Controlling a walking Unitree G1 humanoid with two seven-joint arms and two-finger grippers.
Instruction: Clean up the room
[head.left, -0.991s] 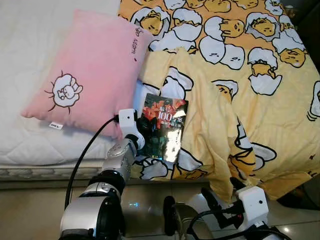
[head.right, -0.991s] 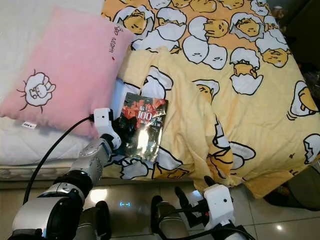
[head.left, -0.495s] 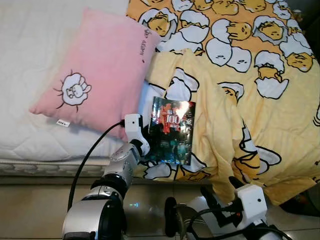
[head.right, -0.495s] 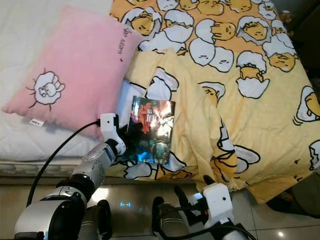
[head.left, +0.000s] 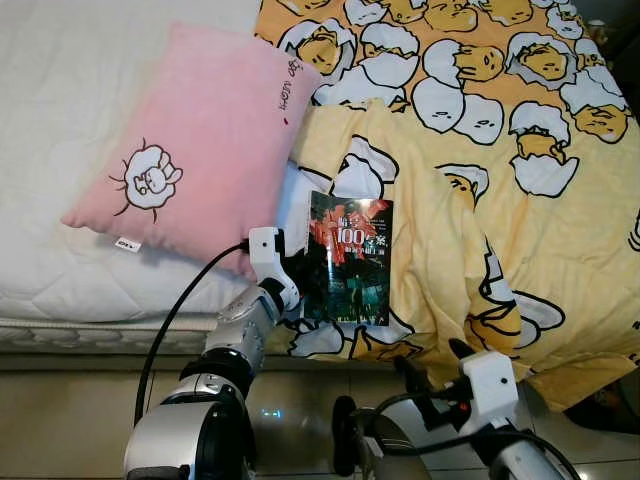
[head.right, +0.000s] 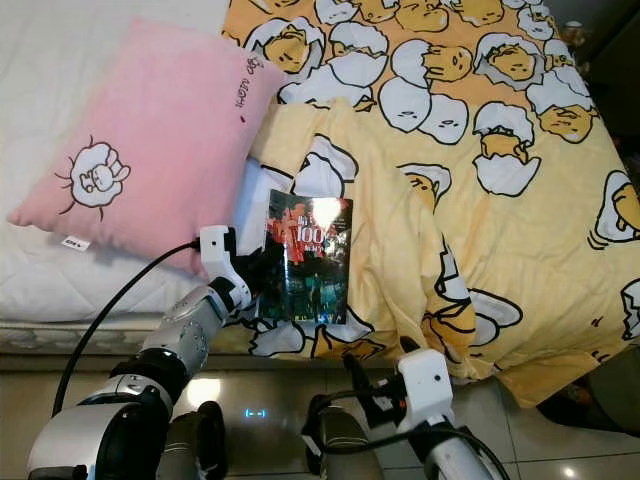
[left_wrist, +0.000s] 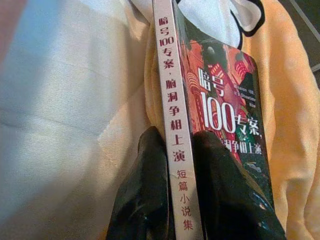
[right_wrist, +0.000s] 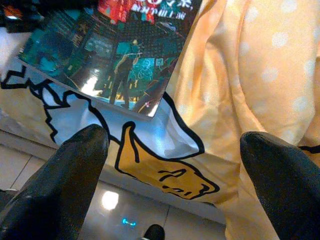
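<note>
On yellow blanket (head.left: 470, 200), glossy dark book (head.left: 348, 260)

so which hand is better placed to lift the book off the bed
Left. The left hand is already clamped on the book at its spine, while the right hand hangs open below the yellow blanket edge.

The bed is evenly and brightly lit and sharply rendered in the head views, glare is thrown off the glossy book (head.right: 307, 257) cover, small light spots are mirrored in the floor tiles (head.left: 60, 410), and the close black fingertips (right_wrist: 75, 175) are softly blurred.
</note>
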